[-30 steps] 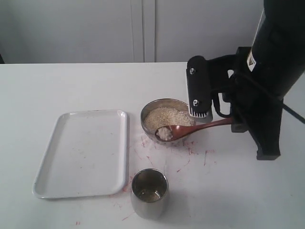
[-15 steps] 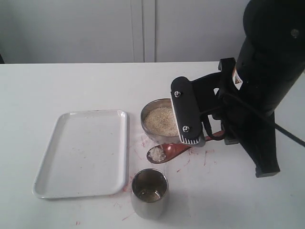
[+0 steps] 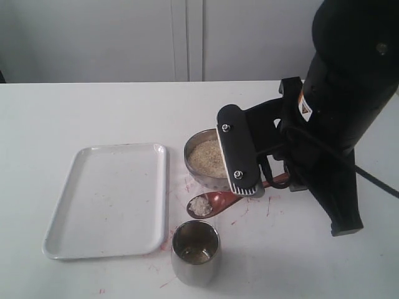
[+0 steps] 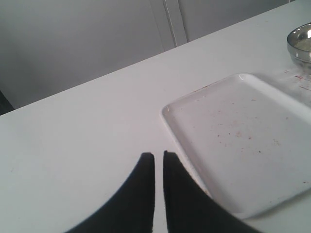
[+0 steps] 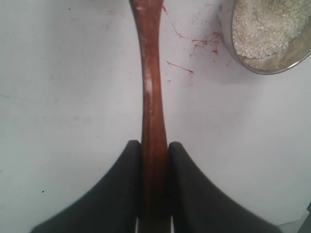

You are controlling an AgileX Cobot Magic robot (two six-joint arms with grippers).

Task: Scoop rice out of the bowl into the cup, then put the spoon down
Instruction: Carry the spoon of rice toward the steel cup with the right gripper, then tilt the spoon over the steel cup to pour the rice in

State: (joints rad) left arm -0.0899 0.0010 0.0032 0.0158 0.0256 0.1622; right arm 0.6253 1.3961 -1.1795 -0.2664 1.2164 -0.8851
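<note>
- The white worktop (image 3: 75, 112) carries a white tray (image 3: 106, 199) on the left.
- The right hand (image 5: 154, 145) is clamped on the handle of the spoon (image 3: 215, 202), which juts straight out from between its fingers.
- The left hand (image 4: 156, 155) hangs empty by the tray's corner, fingers almost together.
- The bowl (image 3: 186, 156) stands behind the cup (image 3: 195, 271).
- The spoon's scoop end, between them, holds a little rice (image 3: 200, 206).

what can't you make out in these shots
Right wrist view: spoon head cut off by the top edge.
Exterior view: right gripper hides most of the spoon's handle and the bowl's right side.
Exterior view: the cup's contents, too dim and reflective.
Exterior view: left gripper out of frame.
</note>
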